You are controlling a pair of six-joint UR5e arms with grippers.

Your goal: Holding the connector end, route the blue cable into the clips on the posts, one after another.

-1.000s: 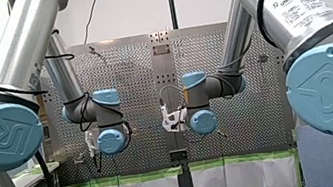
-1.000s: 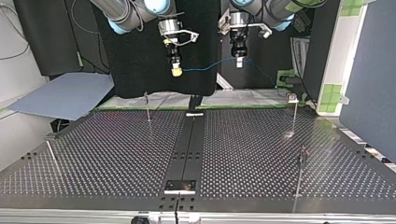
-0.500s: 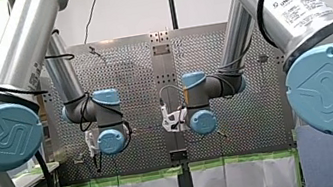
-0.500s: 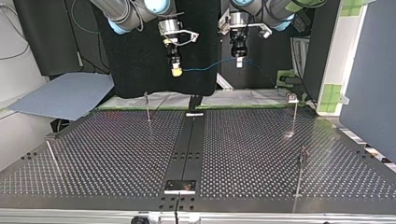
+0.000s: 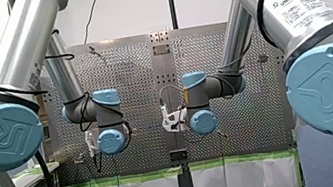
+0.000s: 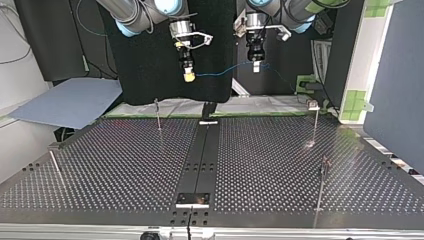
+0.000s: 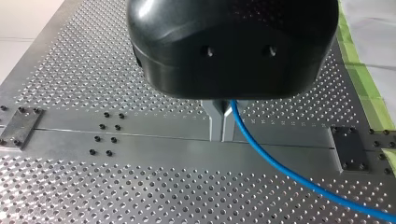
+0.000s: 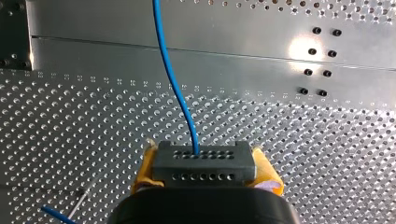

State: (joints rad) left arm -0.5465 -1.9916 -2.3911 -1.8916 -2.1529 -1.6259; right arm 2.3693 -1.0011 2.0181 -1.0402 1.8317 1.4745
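FRONT: my left arm (image 5: pixel 107 120) and my right arm (image 5: pixel 200 103) flank centre strip (image 5: pixel 164 68); fingertips hidden | TOP: right gripper (image 6: pixel 189 76) and left gripper (image 6: pixel 256 66) high above strip, blue cable (image 6: pixel 225 70) slung between, clear of posts (image 6: pixel 158 114) | LEFT WRIST: metal fingers (image 7: pixel 215 122) pinched on cable, likely guiding | RIGHT WRIST: yellow pads (image 8: pixel 145 169) clamp connector (image 8: pixel 204 162), likely steering lead end; nothing routed yet

Our front view looks from behind us over the table (image 5: pixel 126 74); top view faces us from its far side. 2 wrist views, close above, share the cable (image 7: pixel 280 170).
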